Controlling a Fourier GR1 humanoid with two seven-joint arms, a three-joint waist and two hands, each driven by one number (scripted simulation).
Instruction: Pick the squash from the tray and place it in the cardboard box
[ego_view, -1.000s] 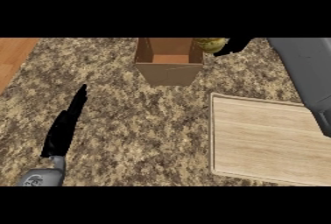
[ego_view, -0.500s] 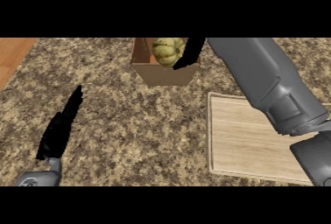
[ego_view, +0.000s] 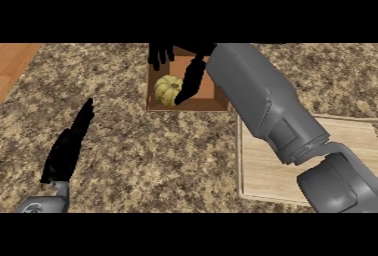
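The squash (ego_view: 167, 90) sits inside the box (ego_view: 208, 103) at the far side of the counter (ego_view: 162, 150). The right hand (ego_view: 177, 62) hangs over the box with its fingers spread, holding nothing. The left hand (ego_view: 68, 147) rests flat at the left, fingers straight. The tray (ego_view: 273, 175) lies at the right.

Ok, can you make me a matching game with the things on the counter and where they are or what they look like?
Things:
1. squash
2. tray
3. left hand
4. right hand

Descriptions:
A. pale wood, nothing on its visible part, at the right of the counter
B. yellow-green, lying inside the cardboard box
C. open, reaching over the box
D. flat and straight, resting at the lower left

Pairs: 1-B, 2-A, 3-D, 4-C
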